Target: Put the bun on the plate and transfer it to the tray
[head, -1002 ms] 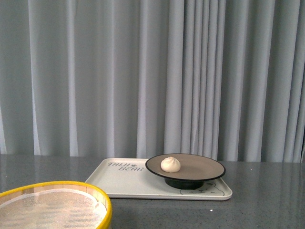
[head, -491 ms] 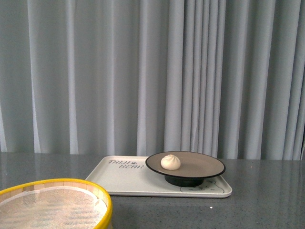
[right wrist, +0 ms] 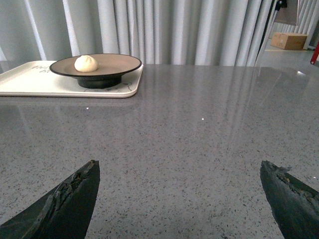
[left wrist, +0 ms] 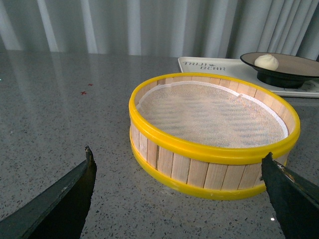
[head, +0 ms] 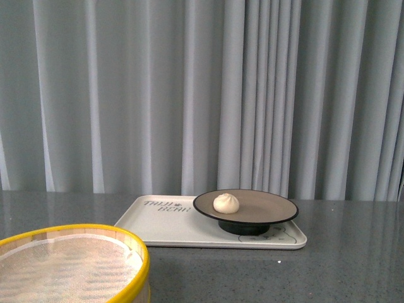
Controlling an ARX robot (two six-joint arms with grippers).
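Observation:
The cream-white bun (head: 226,203) sits on the left part of the beige plate (head: 265,207) with the black rim. The plate stands on the right half of the cream-white tray (head: 164,228) with grey lettering. Bun (right wrist: 85,63), plate (right wrist: 112,63) and tray (right wrist: 30,82) also show far off in the right wrist view, and bun (left wrist: 266,61), plate (left wrist: 294,67) and tray (left wrist: 214,67) in the left wrist view. My left gripper (left wrist: 178,159) is open and empty just in front of the steamer basket. My right gripper (right wrist: 179,167) is open and empty over bare table. Neither arm shows in the front view.
A round wooden steamer basket (head: 69,265) with a yellow rim and white cloth lining stands at the front left; it fills the left wrist view (left wrist: 214,134). Grey curtains (head: 202,95) hang behind the speckled grey table (head: 353,265). A cardboard box (right wrist: 289,41) lies far off.
The front view has shifted: basket, tray and plate sit a little higher in the picture than before. Bun, plate and tray keep their places relative to each other.

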